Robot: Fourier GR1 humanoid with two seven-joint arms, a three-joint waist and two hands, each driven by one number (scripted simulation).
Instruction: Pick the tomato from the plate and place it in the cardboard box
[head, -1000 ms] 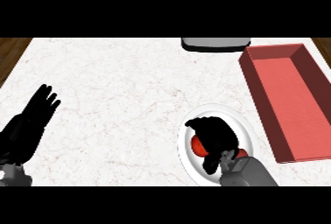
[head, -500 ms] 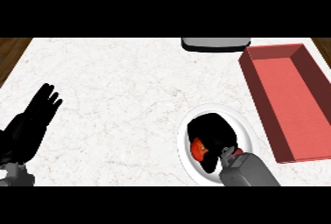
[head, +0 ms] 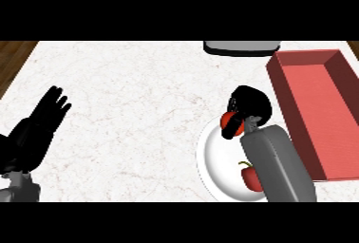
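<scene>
tomato [head: 230, 122] is now up off the white plate [head: 216, 161], clamped in the right hand's [head: 250, 102] curled fingers above the plate's far rim. pick looks done; the red box [head: 313, 95] lies just right. left hand [head: 38, 128] rests open, near left.

The white marbled counter top [head: 133, 80] is being looked down on steeply from the robot's head, at close range, its left edge being taken in too.

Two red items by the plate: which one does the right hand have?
The tomato at the plate's far rim: the right hand curls round it. The green-stemmed red fruit lies free on the plate.
</scene>
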